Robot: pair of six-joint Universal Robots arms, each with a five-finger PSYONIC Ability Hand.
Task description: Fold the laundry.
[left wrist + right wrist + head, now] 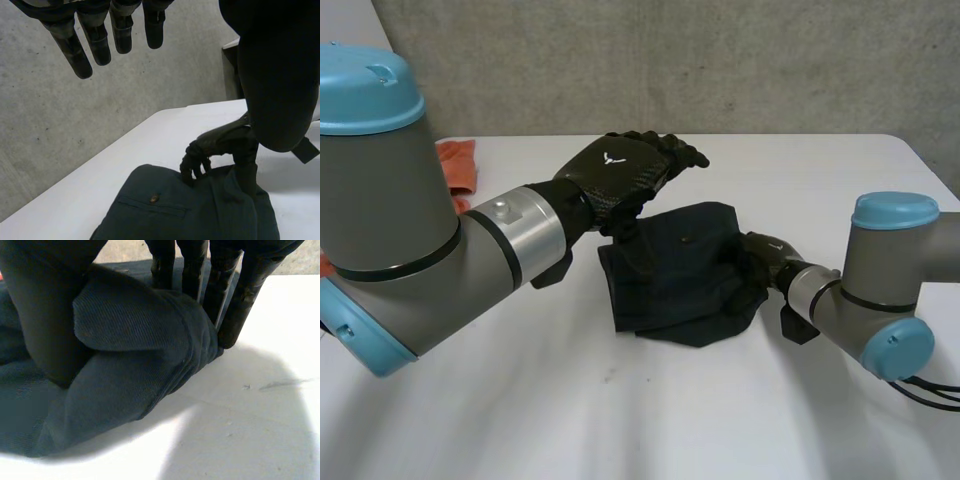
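Head view, cloth: the dark garment [675,275] lies folded mid-table on the white table [620,420], nearly square, with no clear long axis
Head view, left hand: the left hand [625,172] hovers above the garment's 11 o'clock corner; the cloth lies toward its 5 o'clock
Head view, right hand: the right hand [765,255] touches the garment's 3 o'clock edge
Head view, aside: an orange cloth [455,165] lies at the table's 10 o'clock side, well apart
Left wrist view, own hand: the fingers [95,40] are straight and released, grasping nothing, with the garment below them; its pocket button [155,198] faces up
Left wrist view, other hand: the right hand is planted on the garment's far edge
Right wrist view, own hand: the thumb [45,320] and fingers [242,300] pinch a thick fold of the garment at its edge
Coming move, judged: the right hand already grasps the cloth; the left must descend toward 5 o'clock to reach it
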